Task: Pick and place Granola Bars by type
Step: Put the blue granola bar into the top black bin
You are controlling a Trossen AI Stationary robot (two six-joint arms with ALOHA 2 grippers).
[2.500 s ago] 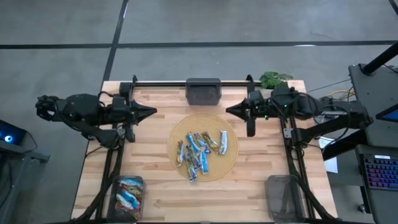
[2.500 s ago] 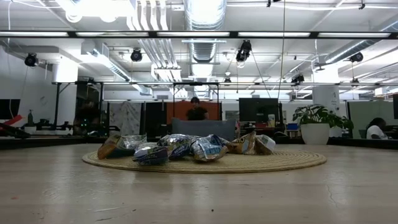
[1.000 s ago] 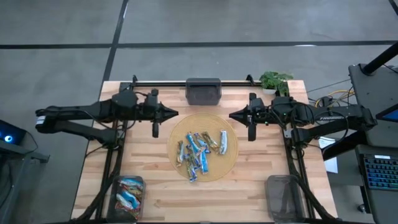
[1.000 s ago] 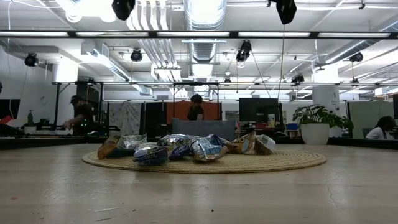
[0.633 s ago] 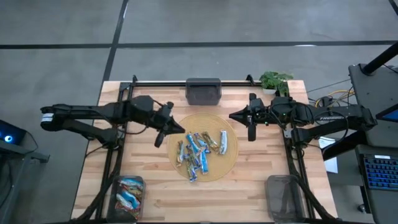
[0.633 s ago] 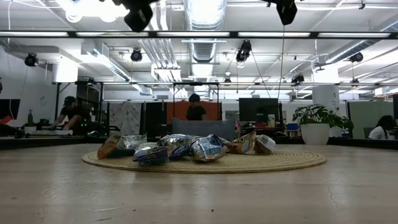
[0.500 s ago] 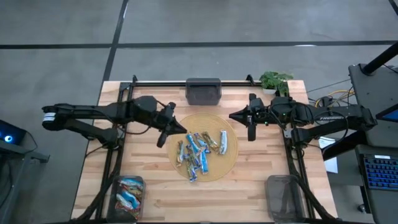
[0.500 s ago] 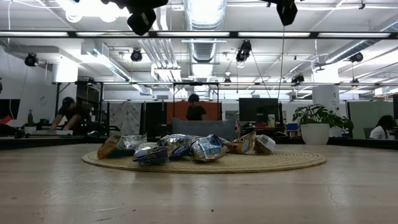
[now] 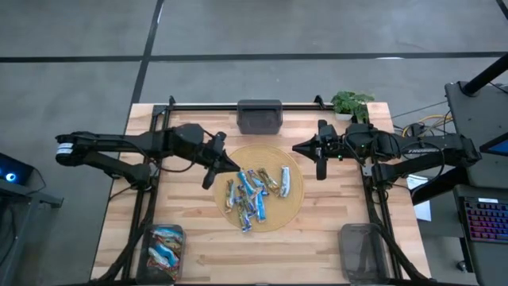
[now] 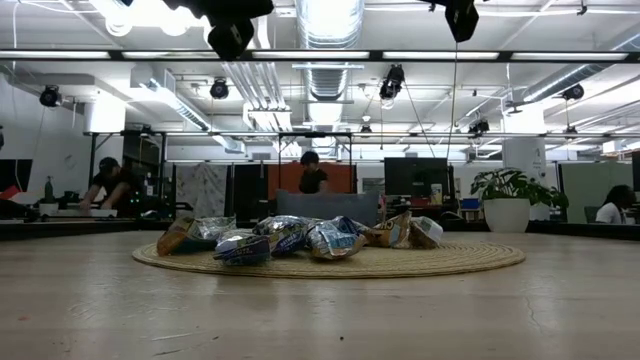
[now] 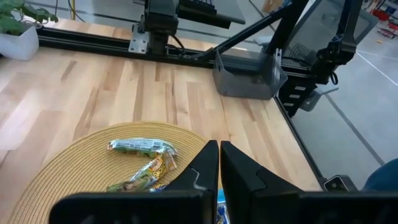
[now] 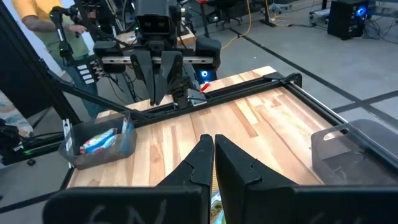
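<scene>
Several granola bars [image 9: 255,191] in blue, blue-white and orange-brown wrappers lie heaped on a round woven mat [image 9: 295,208] at the table's middle. The low view shows the heap [image 10: 300,238] lying on that mat. My left gripper [image 9: 229,166] hangs shut above the mat's left far rim, tipped downward. In its wrist view the shut fingers [image 11: 219,145] point over a blue bar [image 11: 142,146]. My right gripper [image 9: 296,148] waits shut and level above the mat's far right rim. Its wrist view shows the fingertips [image 12: 213,138] closed.
A grey bin [image 9: 259,116] stands at the far edge's middle. The near left bin [image 9: 164,246] holds some bars, and another bin [image 9: 361,245] stands near right. A potted plant [image 9: 349,102] is at the far right corner. People move in the room behind.
My left gripper has moved toward the table's right and a little nearer, out over the mat's left far rim. It has tipped downward and come lower in the low view. The bars have not moved.
</scene>
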